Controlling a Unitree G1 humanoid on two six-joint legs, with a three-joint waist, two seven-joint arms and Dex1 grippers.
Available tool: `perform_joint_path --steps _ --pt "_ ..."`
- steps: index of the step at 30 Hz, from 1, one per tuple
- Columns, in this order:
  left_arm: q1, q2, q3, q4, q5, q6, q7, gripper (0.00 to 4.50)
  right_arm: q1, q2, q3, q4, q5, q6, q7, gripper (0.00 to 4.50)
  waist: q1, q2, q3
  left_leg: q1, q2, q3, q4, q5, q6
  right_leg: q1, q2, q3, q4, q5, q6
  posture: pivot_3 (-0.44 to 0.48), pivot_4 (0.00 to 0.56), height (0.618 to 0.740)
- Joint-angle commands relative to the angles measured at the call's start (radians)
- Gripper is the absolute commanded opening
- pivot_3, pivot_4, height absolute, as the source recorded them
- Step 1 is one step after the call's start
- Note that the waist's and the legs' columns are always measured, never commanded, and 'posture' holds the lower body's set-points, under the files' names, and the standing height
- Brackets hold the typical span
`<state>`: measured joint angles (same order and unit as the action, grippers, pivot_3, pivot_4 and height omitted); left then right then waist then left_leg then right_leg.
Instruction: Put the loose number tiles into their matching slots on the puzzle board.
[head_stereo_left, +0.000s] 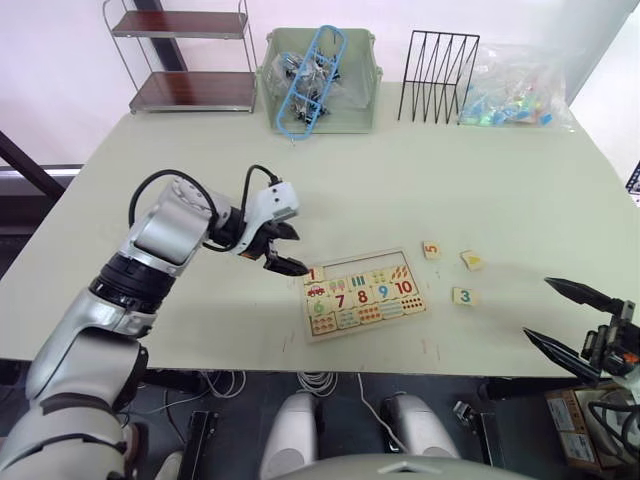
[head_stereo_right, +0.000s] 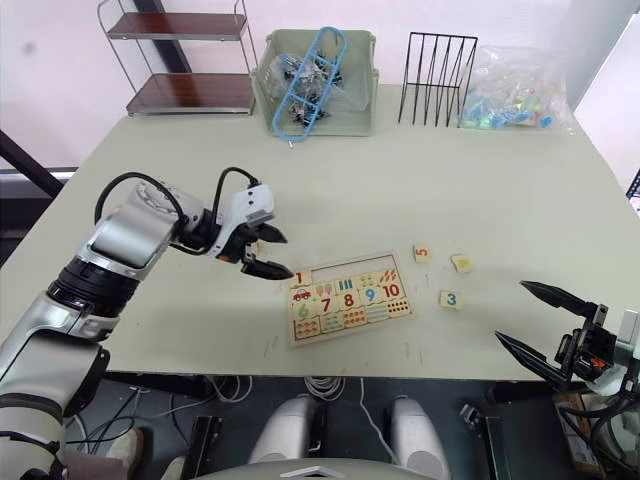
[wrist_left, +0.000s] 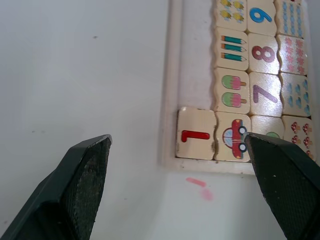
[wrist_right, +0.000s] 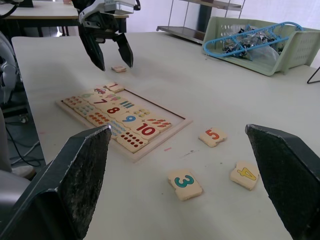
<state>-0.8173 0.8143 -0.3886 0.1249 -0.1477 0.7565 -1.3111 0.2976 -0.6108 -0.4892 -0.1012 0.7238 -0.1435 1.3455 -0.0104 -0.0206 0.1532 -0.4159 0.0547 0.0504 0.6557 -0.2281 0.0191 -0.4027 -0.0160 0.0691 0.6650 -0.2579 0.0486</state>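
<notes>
Right end effector (fingers apart) idles; left end effector gapes beside puzzle board.

Puzzle board lies centre frame on the table, tile 1 in its upper-left corner. Left gripper hangs just left of it, fingers apart. Tiles 5, 4, 3 loose to its right. Right gripper lower right, fingers spread.
</notes>
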Motion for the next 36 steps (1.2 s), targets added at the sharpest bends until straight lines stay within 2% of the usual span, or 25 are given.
perform_joint_path --steps 1,2,5,8,13,18,36 --pt "0.023 -0.042 0.083 0.048 -0.018 -0.137 0.039 4.47 -0.004 -0.003 -0.019 -0.027 0.013 -0.009 -0.001 4.50 0.000 0.000 0.000 0.000 0.000 0.000 0.000 0.000 0.000 0.000 0.000 0.000 0.000 0.000 0.000 0.000 0.150 0.740" --pt "0.030 -0.053 0.095 0.058 -0.022 -0.164 0.043 4.47 -0.004 -0.003 -0.019 -0.027 0.013 -0.008 -0.001 4.50 0.000 0.000 0.000 0.000 0.000 0.000 0.000 0.000 0.000 0.000 0.000 0.000 0.000 0.000 0.000 0.000 0.150 0.740" --pt "0.055 -0.076 0.115 0.096 -0.009 -0.297 0.052 3.85 -0.004 -0.006 -0.021 -0.029 0.014 -0.005 -0.003 4.50 0.000 0.000 0.000 0.000 0.000 0.000 0.000 0.000 0.000 0.000 0.000 0.000 0.000 0.000 0.000 0.000 0.150 0.740" --pt "0.075 -0.099 0.134 0.132 -0.032 -0.433 0.010 2.43 -0.004 -0.007 -0.021 -0.031 0.014 -0.003 -0.004 4.50 0.001 0.000 0.000 0.000 0.000 0.000 0.000 0.000 0.000 0.000 0.000 0.000 0.000 0.000 0.000 0.000 0.150 0.740" --pt "0.073 -0.095 0.104 0.202 0.024 -0.544 -0.036 0.06 -0.003 -0.011 -0.024 -0.038 0.016 0.004 -0.006 4.50 0.000 0.000 0.000 0.000 0.000 0.000 0.000 0.000 0.000 0.000 0.000 0.000 0.000 0.000 0.000 0.000 0.150 0.740" --pt "0.078 -0.109 0.093 0.245 0.060 -0.613 -0.059 0.06 0.002 -0.013 -0.029 -0.043 0.018 0.008 -0.006 4.50 0.000 0.000 0.000 0.000 0.000 0.000 0.000 0.000 0.000 0.000 0.000 0.000 0.000 0.000 0.000 0.000 0.150 0.740" --pt "0.114 -0.137 0.078 0.278 0.093 -0.685 -0.095 0.06 0.005 -0.016 -0.037 -0.024 0.019 0.000 0.009 4.50 0.000 0.000 0.000 0.000 0.000 0.000 0.000 0.000 0.000 0.000 0.000 0.000 0.000 0.000 0.000 0.000 0.150 0.740"
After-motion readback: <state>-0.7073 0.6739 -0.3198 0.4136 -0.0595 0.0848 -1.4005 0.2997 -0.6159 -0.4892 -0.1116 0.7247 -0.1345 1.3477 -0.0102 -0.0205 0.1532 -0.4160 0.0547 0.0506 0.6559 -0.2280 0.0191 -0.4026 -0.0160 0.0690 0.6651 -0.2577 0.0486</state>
